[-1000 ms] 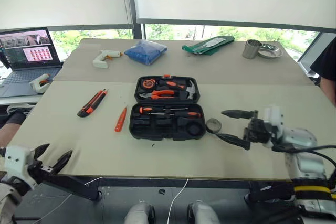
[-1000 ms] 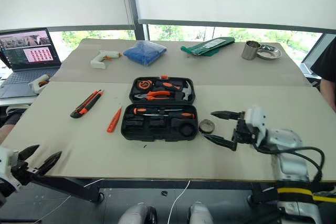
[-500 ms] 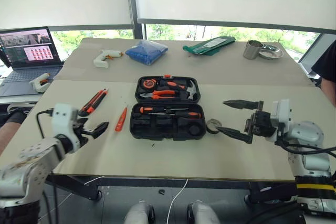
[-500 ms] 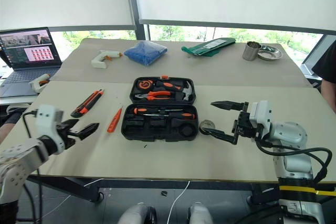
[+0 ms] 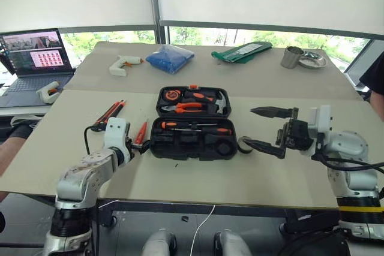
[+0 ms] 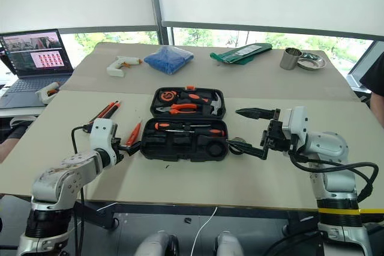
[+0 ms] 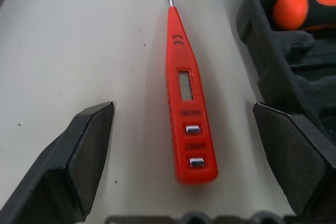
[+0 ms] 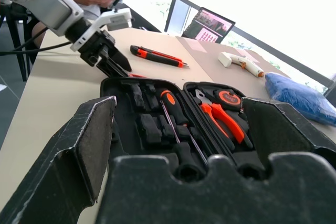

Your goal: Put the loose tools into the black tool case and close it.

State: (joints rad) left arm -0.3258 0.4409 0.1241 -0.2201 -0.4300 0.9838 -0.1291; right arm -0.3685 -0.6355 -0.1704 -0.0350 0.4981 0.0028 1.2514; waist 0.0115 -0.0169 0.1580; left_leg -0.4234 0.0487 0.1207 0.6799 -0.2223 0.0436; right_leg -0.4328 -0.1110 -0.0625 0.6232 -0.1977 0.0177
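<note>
The black tool case [image 5: 192, 125] lies open mid-table, with two slim screwdrivers [image 5: 195, 126] in its near half. The small orange voltage tester lies on the table just left of the case, between the open fingers of my left gripper [image 5: 138, 146]. Farther left is the orange-and-black utility knife [image 5: 108, 116]. A small black tape roll [image 5: 244, 144] sits by the case's right side. My right gripper [image 5: 247, 126] hovers open above it, pointing left at the case, and holds nothing.
At the back stand a white glue gun [image 5: 123, 64], a blue bag [image 5: 170, 58], a green packet [image 5: 240, 51], a metal cup [image 5: 290, 57] and a dish [image 5: 312, 59]. A laptop [image 5: 33, 58] and another glue gun [image 5: 48, 92] sit far left. A person [image 5: 375, 82] is at the right edge.
My left arm came up from below the table's front edge and reached forward and right to the small orange voltage tester. My right gripper rose a little, still open.
</note>
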